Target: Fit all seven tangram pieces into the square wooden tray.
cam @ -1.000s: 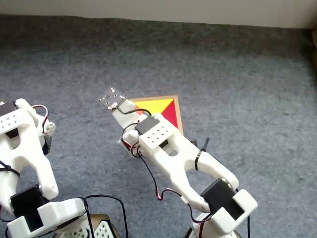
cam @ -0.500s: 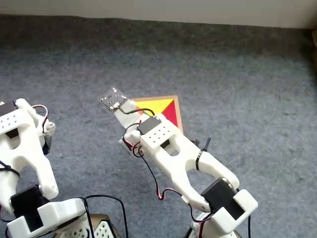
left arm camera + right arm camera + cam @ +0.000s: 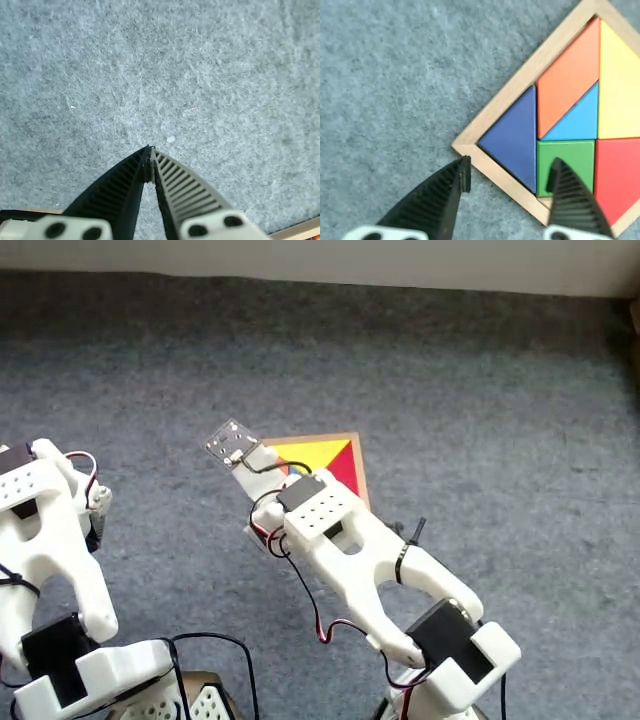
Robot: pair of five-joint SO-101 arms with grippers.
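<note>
Hovering: right gripper (image 3: 509, 174) above one corner of the tray (image 3: 520, 86), jaws spread wide, holding nothing; one fingertip over the carpet (image 3: 385, 75), the other over the green square (image 3: 567, 160).
Tray: flat on the carpet, partly under the right arm.
Pieces inside: blue triangle (image 3: 515, 137), orange piece (image 3: 570, 80), light-blue triangle (image 3: 577, 122), yellow piece (image 3: 620, 85), red piece (image 3: 617, 175), edges touching.
Left gripper (image 3: 150, 150): jaws closed tip to tip, empty, over bare carpet.

Matt, smooth painted pieces (image 3: 570, 75) sit in a pale wooden tray (image 3: 520, 87) on rough grey carpet (image 3: 385, 75).
</note>
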